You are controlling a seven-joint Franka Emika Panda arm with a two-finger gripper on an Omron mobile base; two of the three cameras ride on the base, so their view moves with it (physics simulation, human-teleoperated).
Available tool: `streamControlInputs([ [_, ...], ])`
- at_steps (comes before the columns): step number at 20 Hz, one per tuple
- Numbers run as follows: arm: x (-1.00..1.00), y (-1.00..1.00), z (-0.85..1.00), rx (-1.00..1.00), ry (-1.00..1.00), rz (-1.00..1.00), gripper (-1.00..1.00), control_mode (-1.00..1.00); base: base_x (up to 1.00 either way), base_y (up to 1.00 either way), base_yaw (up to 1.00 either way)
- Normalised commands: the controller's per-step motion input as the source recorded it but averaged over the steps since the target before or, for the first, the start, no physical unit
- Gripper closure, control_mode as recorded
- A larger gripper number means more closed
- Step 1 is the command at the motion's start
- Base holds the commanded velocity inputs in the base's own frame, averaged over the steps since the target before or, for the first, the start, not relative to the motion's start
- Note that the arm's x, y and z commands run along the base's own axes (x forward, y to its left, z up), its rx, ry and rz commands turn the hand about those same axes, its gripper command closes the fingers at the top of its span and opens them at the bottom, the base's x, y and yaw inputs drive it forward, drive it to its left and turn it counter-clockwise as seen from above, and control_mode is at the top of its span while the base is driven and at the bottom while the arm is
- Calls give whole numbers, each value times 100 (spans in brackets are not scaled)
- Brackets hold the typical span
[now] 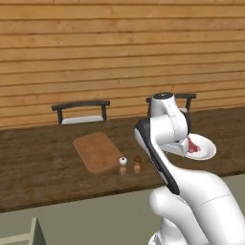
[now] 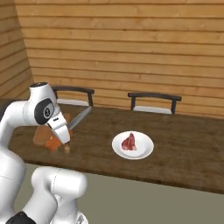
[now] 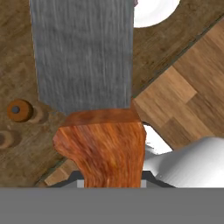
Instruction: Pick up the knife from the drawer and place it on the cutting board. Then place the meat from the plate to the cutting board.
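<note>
My gripper (image 2: 60, 134) is shut on the knife (image 2: 80, 117) and holds it in the air over the dark wooden counter. In the hand view the reddish-brown handle (image 3: 103, 144) sits between the jaws, and the grey blade (image 3: 83, 52) points away from the hand. The light-brown cutting board (image 1: 98, 150) lies flat on the counter to the left; in the right base view my arm partly hides the board (image 2: 40, 134). The round white plate (image 2: 142, 151) stands to the right with the red meat (image 2: 129, 142) on it. A piece of the plate (image 3: 155, 11) shows past the blade.
A white-topped shaker (image 1: 123, 161) and a brown-topped shaker (image 1: 137, 162) stand just right of the board. Two dark chairs (image 1: 81, 111) (image 2: 153, 101) stand behind the counter against the plank wall. A pale drawer corner (image 1: 26, 234) shows at the lower left.
</note>
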Motion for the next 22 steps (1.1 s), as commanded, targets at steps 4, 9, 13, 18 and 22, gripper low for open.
streamControlInputs([
  [4, 0, 0, 0, 0, 0, 0, 100, 100, 44, 0, 0],
  [9, 24, 0, -8, 0, 0, 0, 100, -100, 7, 0, 0],
  [13, 61, 11, 0, 0, 8, 0, 100, -100, 0, 0, 0],
  [18, 96, 65, 2, -2, 12, 0, 100, -100, 0, 0, 0],
  [22, 89, 92, 0, -10, 13, 0, 100, -100, 0, 0, 0],
])
